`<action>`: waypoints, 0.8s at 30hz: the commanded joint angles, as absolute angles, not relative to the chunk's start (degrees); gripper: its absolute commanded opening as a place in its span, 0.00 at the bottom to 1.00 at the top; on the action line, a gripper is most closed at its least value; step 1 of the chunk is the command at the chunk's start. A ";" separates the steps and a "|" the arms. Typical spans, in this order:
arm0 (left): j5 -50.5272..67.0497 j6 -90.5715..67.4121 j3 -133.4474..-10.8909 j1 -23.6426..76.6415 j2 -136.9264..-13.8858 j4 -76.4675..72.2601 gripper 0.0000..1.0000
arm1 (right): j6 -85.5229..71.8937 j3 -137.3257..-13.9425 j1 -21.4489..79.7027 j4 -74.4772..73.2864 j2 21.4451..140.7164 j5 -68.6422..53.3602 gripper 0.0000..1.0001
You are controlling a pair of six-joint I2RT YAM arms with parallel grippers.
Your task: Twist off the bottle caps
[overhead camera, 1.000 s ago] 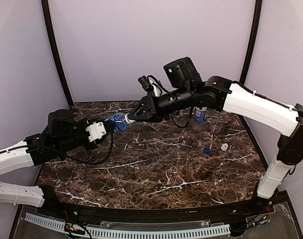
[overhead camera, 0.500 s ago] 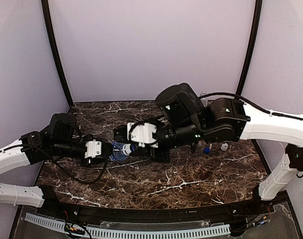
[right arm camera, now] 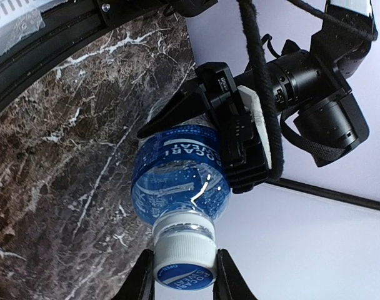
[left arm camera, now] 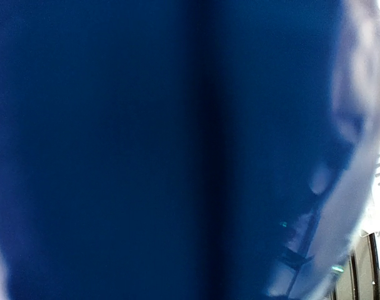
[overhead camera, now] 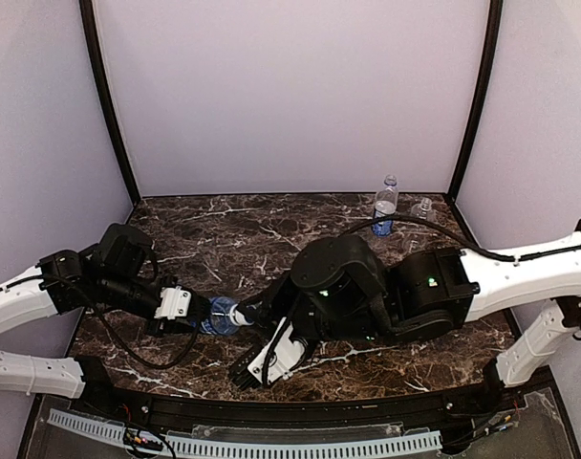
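A small clear bottle with a blue label [overhead camera: 219, 315] is held tilted, cap end up, over the table's near left part. My left gripper [overhead camera: 203, 314] is shut on its body; in the right wrist view its black fingers [right arm camera: 230, 134] clamp the label [right arm camera: 180, 156]. The white bottle cap with a blue top [right arm camera: 185, 256] is on the neck, and my right gripper [right arm camera: 184, 267] is shut on its sides. From above, the right gripper [overhead camera: 245, 310] meets the bottle's mouth end. In the left wrist view the blue label [left arm camera: 146, 150] fills the frame and hides that gripper's fingers.
Two more small bottles stand at the back right corner: a blue-labelled one [overhead camera: 385, 205] and a plain clear one [overhead camera: 422, 208]. The bulky right arm [overhead camera: 367, 296] lies across the table's near right half. A black frame rail [overhead camera: 271, 421] runs along the near edge.
Both arms carried the bottle from mid-table toward the near edge. The right arm dropped low, its wrist rolled over, and it now covers the table's right part.
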State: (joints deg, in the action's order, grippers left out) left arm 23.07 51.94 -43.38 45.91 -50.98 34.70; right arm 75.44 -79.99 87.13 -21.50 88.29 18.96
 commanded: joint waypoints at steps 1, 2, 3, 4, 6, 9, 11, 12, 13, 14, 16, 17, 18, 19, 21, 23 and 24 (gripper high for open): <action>24.26 53.96 -43.22 45.88 -50.05 37.84 0.22 | 86.84 -78.59 88.16 -15.25 84.00 26.98 0.00; 24.04 53.94 -42.99 45.88 -49.95 37.68 0.22 | 86.87 -78.64 88.23 -15.38 83.76 27.28 0.00; 23.88 53.91 -42.85 45.88 -49.84 37.35 0.22 | 86.61 -78.66 88.31 -15.38 83.33 27.22 0.00; 23.53 53.88 -42.60 45.88 -49.75 37.22 0.22 | 86.08 -78.66 88.28 -15.38 82.83 27.10 0.00; 23.02 53.83 -42.05 45.88 -49.37 36.84 0.22 | 84.72 -78.43 88.31 -15.29 81.85 26.98 0.00; 22.47 53.26 -41.25 45.88 -48.53 35.88 0.22 | 79.86 -78.07 88.17 -14.87 80.39 27.15 0.00; 21.74 51.62 -40.04 45.88 -47.67 34.04 0.22 | 70.38 -78.64 86.22 -14.01 79.76 27.03 0.00; 20.88 49.97 -39.57 45.88 -47.26 33.06 0.22 | 62.19 -79.76 84.16 -14.41 79.91 27.64 0.00; 19.68 48.98 -38.57 45.88 -46.51 30.41 0.22 | 53.47 -81.16 81.07 -15.44 80.41 29.57 0.00; 18.98 46.79 -38.05 45.77 -46.06 28.83 0.22 | 43.95 -83.44 77.43 -17.89 81.13 31.18 0.00; 17.01 43.02 -36.39 45.24 -44.69 23.23 0.22 | 23.33 -87.15 68.85 -29.82 83.26 29.49 0.00; 16.09 41.68 -35.44 44.94 -43.74 21.94 0.22 | 15.14 -88.58 65.45 -34.38 84.46 27.54 0.00; 15.78 38.76 -34.99 44.24 -43.23 19.81 0.22 | 8.62 -89.33 62.49 -37.94 85.58 25.14 0.00; 15.28 35.82 -34.10 43.87 -42.14 18.78 0.23 | 2.73 -89.37 59.60 -40.72 86.47 22.40 0.00; 15.09 31.00 -32.46 42.45 -40.20 15.92 0.23 | -6.29 -87.73 54.65 -43.61 88.17 17.15 0.00; 14.95 25.87 -30.55 40.65 -38.03 13.00 0.23 | -12.63 -85.26 50.59 -44.76 89.95 11.97 0.00; 14.99 24.27 -29.10 39.14 -36.45 11.31 0.23 | -15.25 -84.12 48.75 -44.95 90.85 9.61 0.00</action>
